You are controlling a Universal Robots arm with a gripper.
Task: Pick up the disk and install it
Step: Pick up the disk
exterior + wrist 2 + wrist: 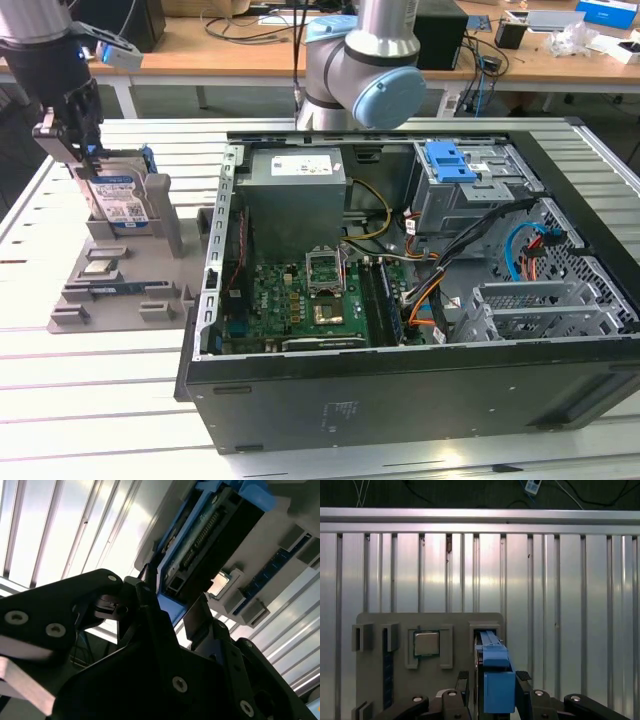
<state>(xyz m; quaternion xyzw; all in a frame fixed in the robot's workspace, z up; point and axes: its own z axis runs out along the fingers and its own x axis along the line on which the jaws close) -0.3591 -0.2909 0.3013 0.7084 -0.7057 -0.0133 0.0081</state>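
Disk [118,200] on edge in the slot of the grey fixture [110,290] beside the open computer case [400,400], straddled by the gripper [493,676], fingers [522,677] parted off its blue rail [497,690] and holding nothing; looks like the grasp step, and calls for an even, square closing on both faces.

Open computer case [400,400], grey parts holder [120,305].

On the counter [100,400], the holder [112,292] sits at nine o'clock of the computer case [400,400] (exterior view). The disk [118,200] stands on edge in the holder, a chip [100,268] at its six o'clock, the claw [78,160] straddling its top.
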